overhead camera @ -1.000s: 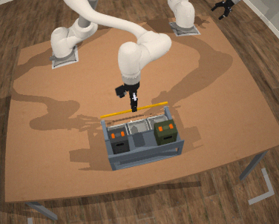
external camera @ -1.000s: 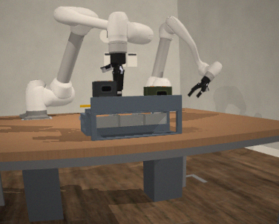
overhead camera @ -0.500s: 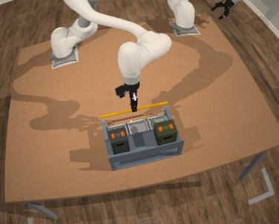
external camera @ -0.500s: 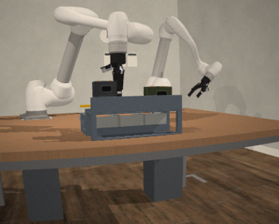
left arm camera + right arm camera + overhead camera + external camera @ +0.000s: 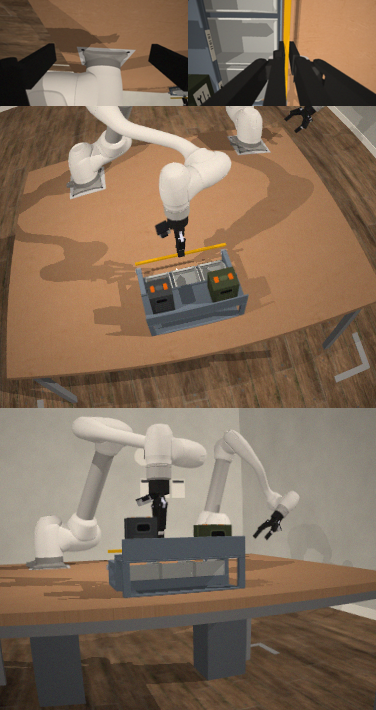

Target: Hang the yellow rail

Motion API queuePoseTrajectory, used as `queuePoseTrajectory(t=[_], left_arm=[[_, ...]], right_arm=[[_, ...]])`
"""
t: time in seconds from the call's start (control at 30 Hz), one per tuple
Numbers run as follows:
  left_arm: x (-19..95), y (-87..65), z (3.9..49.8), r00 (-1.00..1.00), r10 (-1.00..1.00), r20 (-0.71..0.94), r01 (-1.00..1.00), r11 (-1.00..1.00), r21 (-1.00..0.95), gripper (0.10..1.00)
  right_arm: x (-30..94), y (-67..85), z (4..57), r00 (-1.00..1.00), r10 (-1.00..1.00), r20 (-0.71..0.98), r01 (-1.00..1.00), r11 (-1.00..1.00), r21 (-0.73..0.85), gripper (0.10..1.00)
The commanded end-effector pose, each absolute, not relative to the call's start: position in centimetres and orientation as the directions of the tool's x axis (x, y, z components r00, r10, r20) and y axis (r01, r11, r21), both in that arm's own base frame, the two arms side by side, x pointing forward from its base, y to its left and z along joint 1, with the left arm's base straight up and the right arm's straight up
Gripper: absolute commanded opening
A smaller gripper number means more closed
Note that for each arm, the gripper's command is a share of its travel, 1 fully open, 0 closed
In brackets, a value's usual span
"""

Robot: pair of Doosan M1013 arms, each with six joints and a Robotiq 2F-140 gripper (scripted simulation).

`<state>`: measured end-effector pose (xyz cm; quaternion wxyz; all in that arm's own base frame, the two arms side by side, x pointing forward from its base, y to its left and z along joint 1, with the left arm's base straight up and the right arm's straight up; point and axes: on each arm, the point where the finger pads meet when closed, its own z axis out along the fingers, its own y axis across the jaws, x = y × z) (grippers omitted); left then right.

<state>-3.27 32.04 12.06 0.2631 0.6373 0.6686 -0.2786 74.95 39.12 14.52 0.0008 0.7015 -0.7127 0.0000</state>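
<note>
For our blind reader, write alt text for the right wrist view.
The right claw grips a yellow rail that runs lengthwise through the picture. To the left lie pale gray open bins in a blue-gray shelf and part of a dark green box; to the right, brown tabletop.

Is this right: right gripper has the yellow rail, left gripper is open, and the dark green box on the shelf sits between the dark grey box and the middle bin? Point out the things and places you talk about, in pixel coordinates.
No: the dark green box [image 5: 223,290] is at the opposite end of the shelf [image 5: 200,320] from the dark grey box [image 5: 161,300]; top view shows it.
</note>
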Motion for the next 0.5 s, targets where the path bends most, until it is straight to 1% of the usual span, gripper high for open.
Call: queuePoseTrajectory(t=[0.0, 0.47], left_arm=[[-3.28, 32.08, 12.10, -0.049, 0.706, -0.706, 0.999, 0.032, -0.038, 1.000], [-3.28, 32.08, 12.10, -0.049, 0.706, -0.706, 0.999, 0.032, -0.038, 1.000]], right_arm=[[74.98, 39.15, 14.57, -0.016, -1.000, 0.000, -1.000, 0.016, 0.000, 0.099], [74.98, 39.15, 14.00, -0.016, -1.000, 0.000, -1.000, 0.016, 0.000, 0.099]])
